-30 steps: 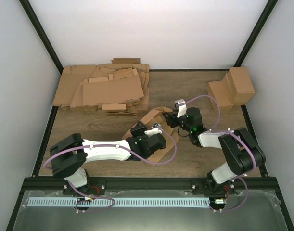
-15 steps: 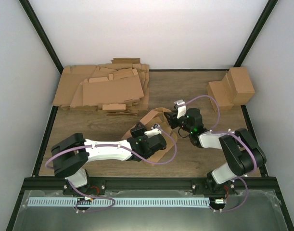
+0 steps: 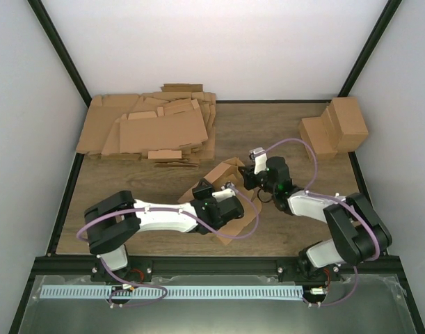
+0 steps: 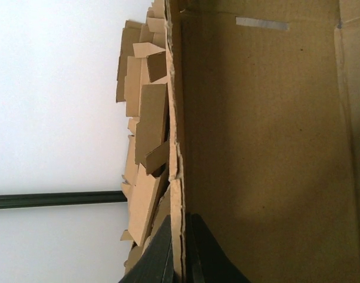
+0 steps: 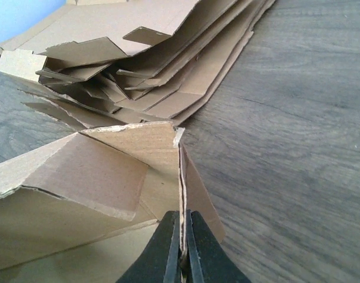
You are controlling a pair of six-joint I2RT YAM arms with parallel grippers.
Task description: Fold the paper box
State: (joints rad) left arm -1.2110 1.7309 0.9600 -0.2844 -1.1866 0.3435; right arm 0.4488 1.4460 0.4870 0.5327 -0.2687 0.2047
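Observation:
The paper box point(image 3: 225, 182) is a brown die-cut cardboard piece, partly raised, in the middle of the table between the arms. My left gripper point(image 3: 211, 198) is shut on one of its wall edges; in the left wrist view the fingers point(image 4: 181, 259) pinch that thin edge, with the box's inner panel point(image 4: 268, 141) to the right. My right gripper point(image 3: 248, 175) is shut on the far right flap; in the right wrist view the fingertips point(image 5: 182, 250) clamp a folded double edge of the box point(image 5: 156, 153).
A thick heap of flat cardboard sheets point(image 3: 153, 125) lies at the back left, also in the right wrist view point(image 5: 150, 53). Finished brown boxes point(image 3: 335, 125) stand at the back right. Black frame rails border the table.
The right gripper has moved a little and closed on the box, and the box's far flap has folded up more steeply. The left gripper keeps its grip.

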